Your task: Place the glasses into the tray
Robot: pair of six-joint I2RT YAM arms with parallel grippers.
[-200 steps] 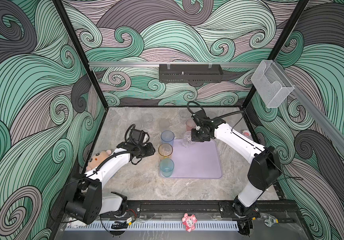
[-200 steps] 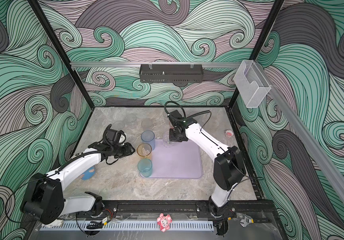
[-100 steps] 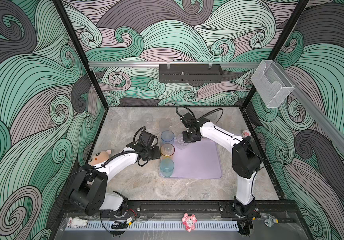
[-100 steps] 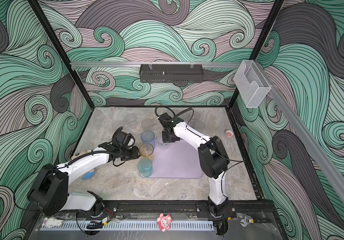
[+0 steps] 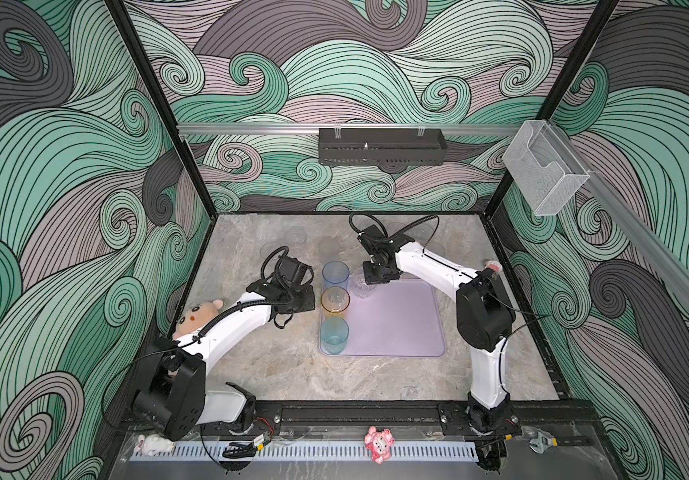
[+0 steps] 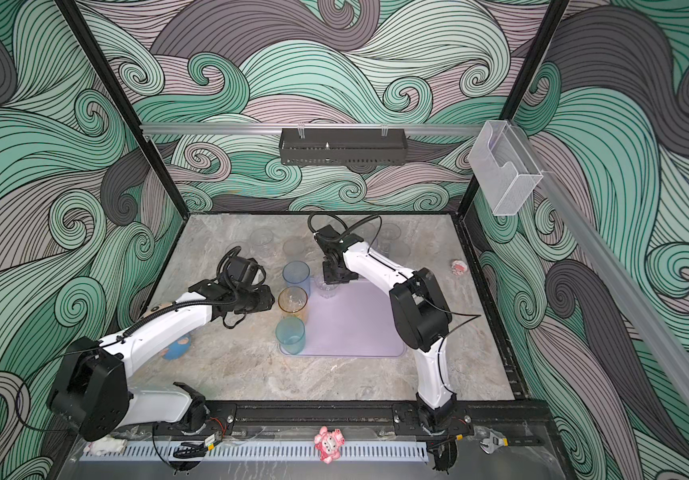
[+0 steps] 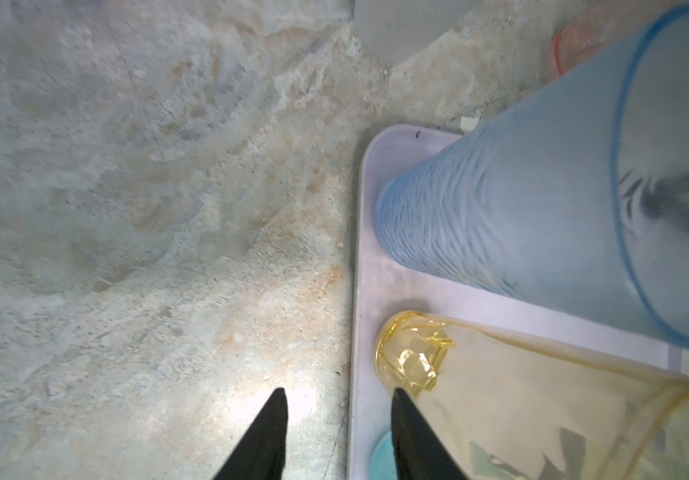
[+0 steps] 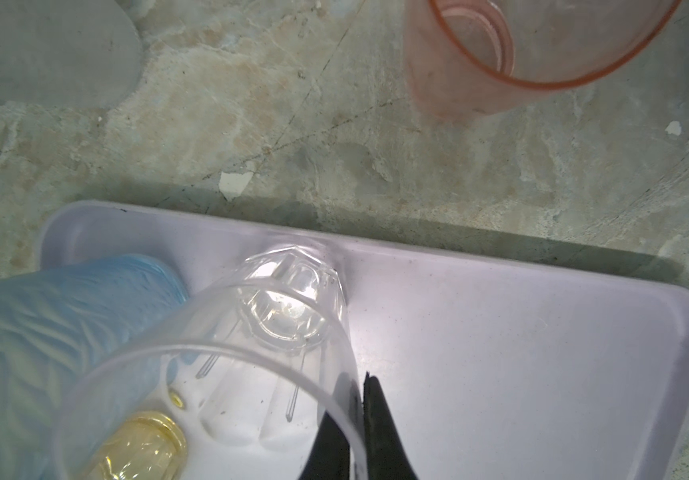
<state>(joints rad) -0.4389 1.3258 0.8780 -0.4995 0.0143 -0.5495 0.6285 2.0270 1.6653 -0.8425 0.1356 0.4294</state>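
Lowered and shifted slightly left in the past second, right gripper (image 8: pixel 353 399) pinches the wall of the clear glass (image 8: pixel 276 332) at the tray's (image 8: pixel 542 353) rear edge beside the blue glass (image 8: pixel 43 324), arm outstretched; left gripper (image 7: pixel 336 399) spread, empty.

the pink glass (image 8: pixel 533 54) is cropped in the right wrist view.

left gripper (image 7: pixel 338 392) — jaws apart | right gripper (image 8: pixel 357 384) — jaws pinched together

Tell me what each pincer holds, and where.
The right pincer grips the small clear glass by its rim wall, one finger inside, one outside. The left pincer is open and holds nothing.
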